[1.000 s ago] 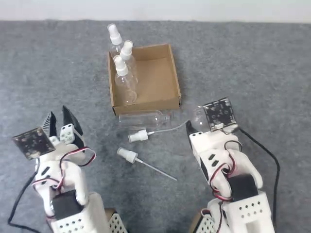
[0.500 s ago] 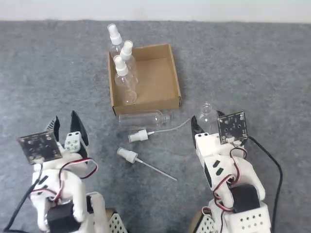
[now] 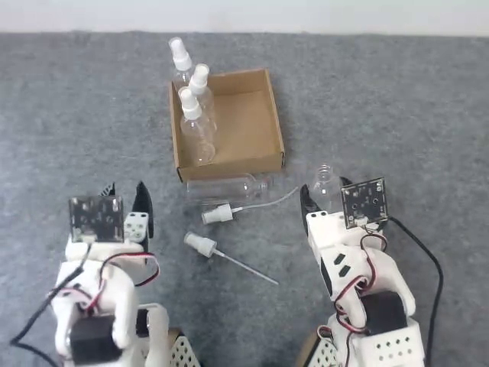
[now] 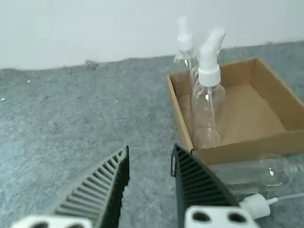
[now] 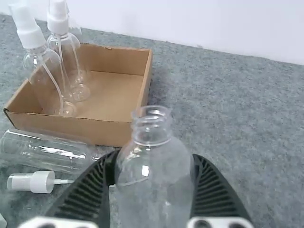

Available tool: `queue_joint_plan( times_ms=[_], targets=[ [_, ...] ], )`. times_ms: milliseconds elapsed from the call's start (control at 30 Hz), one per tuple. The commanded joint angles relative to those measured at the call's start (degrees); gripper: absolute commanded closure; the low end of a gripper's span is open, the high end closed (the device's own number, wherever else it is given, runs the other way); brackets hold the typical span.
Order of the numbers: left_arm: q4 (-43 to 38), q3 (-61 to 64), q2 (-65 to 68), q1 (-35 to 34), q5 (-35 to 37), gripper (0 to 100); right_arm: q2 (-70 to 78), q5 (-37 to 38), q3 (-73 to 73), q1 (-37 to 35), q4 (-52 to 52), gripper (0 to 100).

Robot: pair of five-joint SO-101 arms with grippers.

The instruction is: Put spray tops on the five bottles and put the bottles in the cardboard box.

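Going by the count alone, roughly 3 of 5 done: 3 capped bottles [image 3: 191,115] upright along the left wall of the cardboard box [image 3: 273,122], spray heads up, long axes vertical, the farthest possibly just behind the back corner rather than inside; hard to tell. Left to do, as a judgement: capping 2 more bottles and boxing both. Pinched between the jaws of the right gripper [image 3: 317,200], well in front of the box's right corner: an open bottle [image 3: 322,183], upright, bare neck pointing straight up, long axis vertical, ready to take a top; impossible to say whether resting on the table [image 3: 397,92] or lifted just off it. Flat on the table, just beside the near wall of the box and parallel to it: a lying bottle [image 3: 225,185], uncapped, neck toward the right arm, base toward the left. Nearer the arms, 2 spray tops [image 3: 218,213] loose on the table, well apart from the held bottle, white heads toward the left arm, thin tubes trailing toward the right arm's side. Left gripper [image 3: 126,200] partly open, holding nothing, well above the table on the left, aimed toward the box and apart from both tops.
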Motion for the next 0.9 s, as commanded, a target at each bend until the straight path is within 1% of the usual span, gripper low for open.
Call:
queue_joint_plan(
  times_ms=[0,67,167,300,400,467,633,767,800,867],
  targets=[
    [1.23,-7.43,13.36,0.35,-0.26,86,-1.01,0.0,-0.79,1.01,-1.45,92.3],
    [2.11,-10.07,19.25,0.35,0.09,86,-1.01,0.0,-0.79,1.01,-1.45,92.3],
    [4.31,-13.14,26.11,0.62,2.81,86,-0.84,0.0,-0.79,0.92,-1.45,92.3],
    [8.79,-15.52,33.41,4.57,10.46,80,-0.75,0.0,-0.79,0.92,-1.45,92.3],
    [7.91,-15.43,37.63,6.95,16.26,81,-0.75,0.0,-0.79,0.92,-1.45,92.3],
    [6.59,-15.16,40.09,8.09,18.02,82,-0.75,0.0,-0.79,0.92,-1.45,92.3],
    [5.89,-14.73,44.48,12.04,18.64,83,-0.75,0.0,-0.79,0.92,-1.45,92.3],
    [5.54,-11.03,45.19,15.82,18.9,83,-0.75,0.09,-0.79,0.92,-1.45,92.3],
    [5.54,-9.89,45.19,16.79,20.22,83,-0.75,0.09,-0.79,0.92,-1.45,92.3],
    [5.63,-7.69,45.27,18.55,25.05,83,-0.75,0.09,-0.79,0.92,-1.45,92.3]
  ],
)
